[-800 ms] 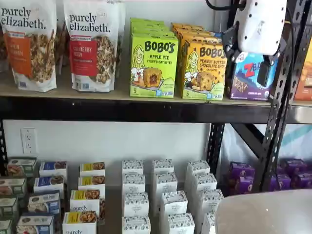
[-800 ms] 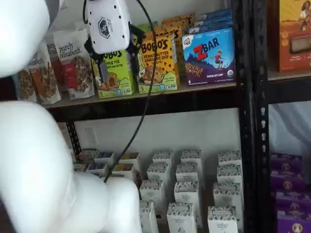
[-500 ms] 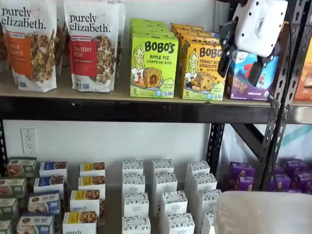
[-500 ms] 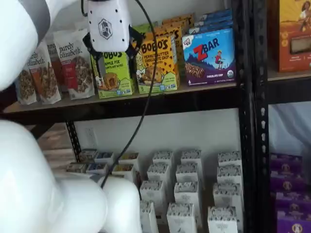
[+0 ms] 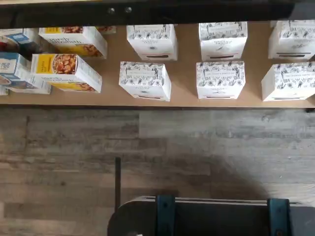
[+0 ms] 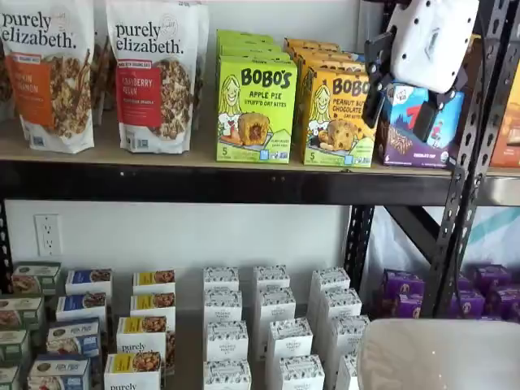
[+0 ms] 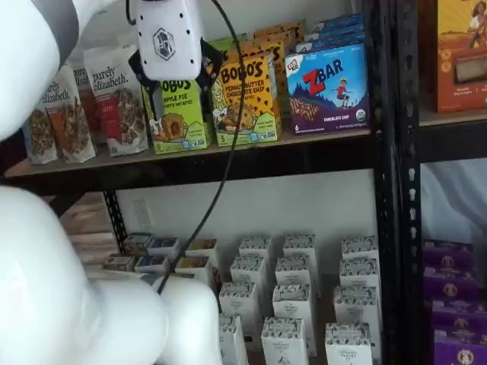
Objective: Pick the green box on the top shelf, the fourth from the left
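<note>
claw [image 6: 400, 114]: white body, black fingers spread wide w/ clear gap, nothing in them
green box [image 6: 256, 109]: upright on top shelf [image 6: 203, 180], btwn granola bag [image 6: 152, 73] & orange-yellow Bobo's box [image 6: 340, 118]
claw vs box: apart, no contact

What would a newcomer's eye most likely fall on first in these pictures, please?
Probably the lime-green box marked Bobo's Apple Pie, bright on the top shelf between a purely elizabeth granola bag and an orange-yellow Bobo's box. Next, the white gripper hanging in front of that shelf, its black fingers apart and holding nothing. Below, rows of small white cartons fill the lower shelf.
</note>
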